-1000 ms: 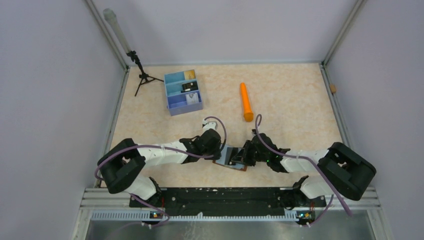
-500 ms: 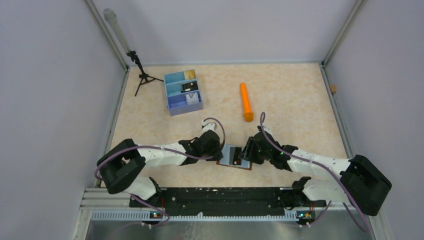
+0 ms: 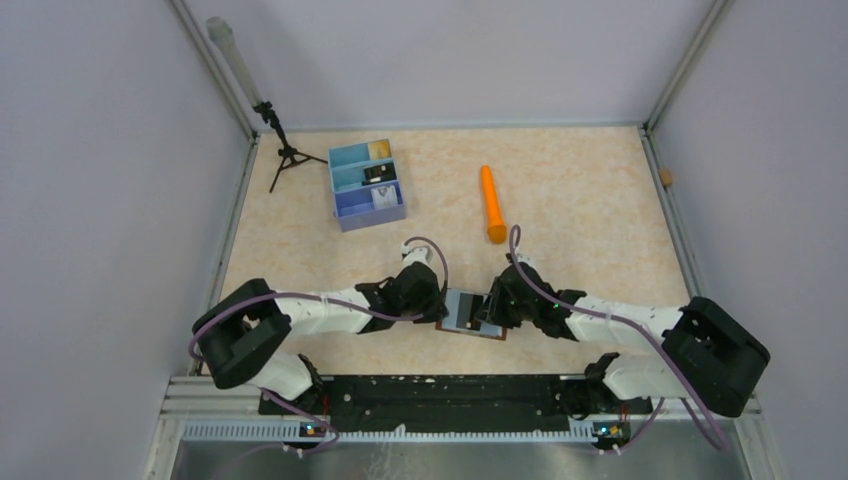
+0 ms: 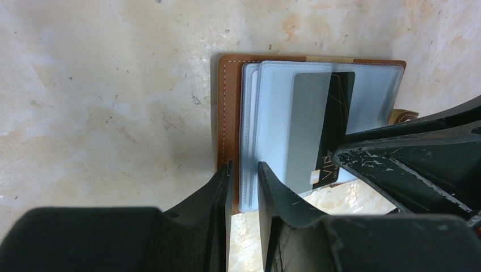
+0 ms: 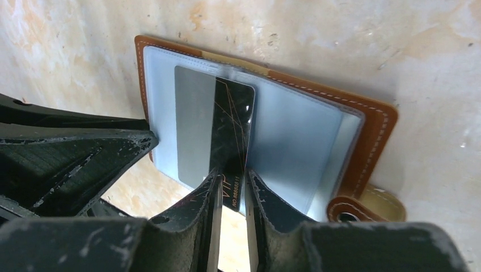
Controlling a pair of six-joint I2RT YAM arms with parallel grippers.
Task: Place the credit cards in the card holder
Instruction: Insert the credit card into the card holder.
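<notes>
The brown leather card holder lies open on the table between my two grippers, its clear sleeves facing up. My left gripper is shut on its left edge, with the leather cover and sleeve edges between the jaws. A black credit card sits partway in a sleeve, also seen in the left wrist view. Its near end pokes out between the fingertips of my right gripper. Those jaws stand a narrow gap apart; whether they pinch the card does not show. The right gripper is at the holder's right side.
A blue three-compartment tray stands at the back left with a tan-gold card, a black card and a white card. An orange cylinder lies behind the grippers. A small tripod stands in the back left corner. The holder's snap tab sticks out beside my right fingers.
The right arm pulled back to the right and came in again at the card holder. The holder shifted slightly right. The left gripper kept its hold.
</notes>
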